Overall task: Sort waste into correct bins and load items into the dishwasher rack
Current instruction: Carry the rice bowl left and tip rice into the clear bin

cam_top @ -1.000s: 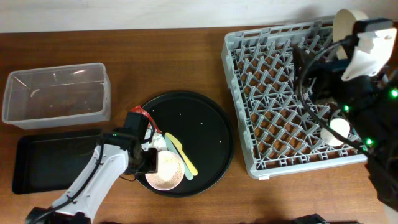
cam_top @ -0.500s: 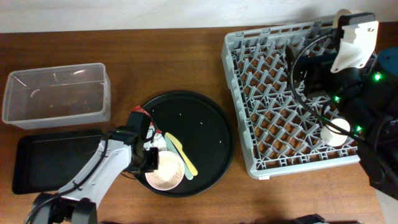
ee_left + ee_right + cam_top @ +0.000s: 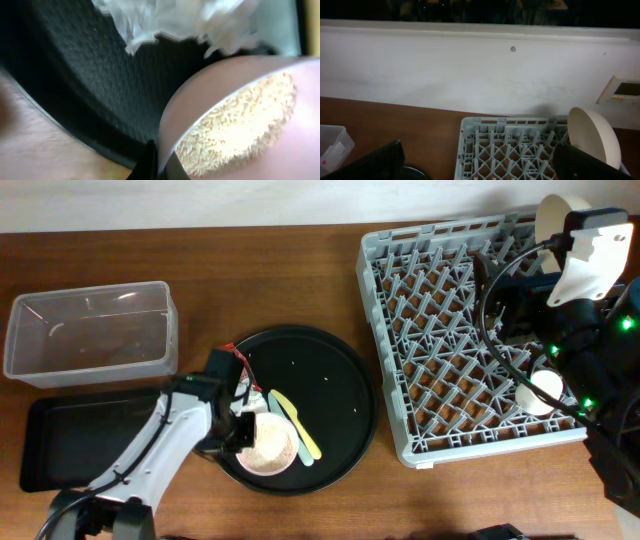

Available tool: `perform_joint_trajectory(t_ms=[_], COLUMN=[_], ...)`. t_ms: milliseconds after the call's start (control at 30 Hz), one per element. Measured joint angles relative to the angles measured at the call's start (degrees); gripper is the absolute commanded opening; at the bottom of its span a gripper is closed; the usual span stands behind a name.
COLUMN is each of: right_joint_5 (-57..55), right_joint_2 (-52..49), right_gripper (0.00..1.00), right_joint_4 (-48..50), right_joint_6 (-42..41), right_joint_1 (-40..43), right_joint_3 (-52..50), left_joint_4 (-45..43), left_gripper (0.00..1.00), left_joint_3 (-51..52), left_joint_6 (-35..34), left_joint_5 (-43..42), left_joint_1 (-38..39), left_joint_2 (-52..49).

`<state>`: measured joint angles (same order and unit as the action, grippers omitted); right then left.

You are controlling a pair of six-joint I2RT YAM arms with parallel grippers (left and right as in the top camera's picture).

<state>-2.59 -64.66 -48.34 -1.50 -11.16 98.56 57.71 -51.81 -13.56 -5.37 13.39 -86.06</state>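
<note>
The small pinkish-white bowl point(image 3: 270, 448) point(image 3: 240, 120) holds loose rice and sits at the front of the round black tray point(image 3: 320, 380). My left gripper point(image 3: 238, 436) point(image 3: 161, 167) is shut on the bowl's left rim, one finger inside and one outside. A crumpled tissue point(image 3: 190, 20) lies just behind the bowl. The red sauce packet point(image 3: 230, 356) shows by the wrist, and the yellow utensil point(image 3: 296, 426) lies right of the bowl. My right gripper point(image 3: 485, 165) hangs open above the grey dishwasher rack point(image 3: 440, 340) point(image 3: 510, 145), holding nothing.
The clear tub point(image 3: 90, 330) and the shallow black tray point(image 3: 70, 442) stand at the left. A cream plate-bowl point(image 3: 556, 218) point(image 3: 594, 134) stands in the rack's back right corner, and a white cup point(image 3: 545, 390) sits near its right edge. A few rice grains dot the round tray.
My left gripper has shut on the bowl's rim, and the bowl has shifted slightly. The right arm shifted slightly over the rack's right side and came back, still open.
</note>
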Motion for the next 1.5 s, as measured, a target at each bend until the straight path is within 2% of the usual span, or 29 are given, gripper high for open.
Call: perform_joint_trajectory(t_ms=[167,333,400,600,1133,1500], right_joint_5=[-0.3,-4.6,-7.1,-10.3,-23.3,-30.3], right_joint_2=[0.0,0.0,0.0,0.0,0.0,-0.6], right_gripper=[0.98,0.98,0.98,0.98,0.98,0.98], right_joint_4=[0.0,0.0,0.2,1.0,2.4,4.8], right_joint_6=[0.0,0.0,0.0,0.0,0.0,0.0], right_joint_1=[0.0,0.0,0.0,0.0,0.0,0.0], right_joint_3=[0.0,0.0,0.0,0.0,0.0,0.0], left_joint_4=[7.3,16.2,19.1,20.3,21.2,22.1], left_gripper=[0.01,0.00,0.00,0.00,0.00,0.00], left_joint_3=[-10.5,-18.0,-20.0,-20.6,-20.6,-20.6], left_joint_6=[0.0,-0.7,-1.8,-3.2,-2.2,-2.4], left_joint_5=[1.2,6.3,10.7,18.8,31.4,39.0], left_joint_1=[0.0,0.0,0.0,-1.5,-22.8,-33.5], left_joint_2=[-0.1,-0.3,-0.3,-0.3,-0.3,-0.3])
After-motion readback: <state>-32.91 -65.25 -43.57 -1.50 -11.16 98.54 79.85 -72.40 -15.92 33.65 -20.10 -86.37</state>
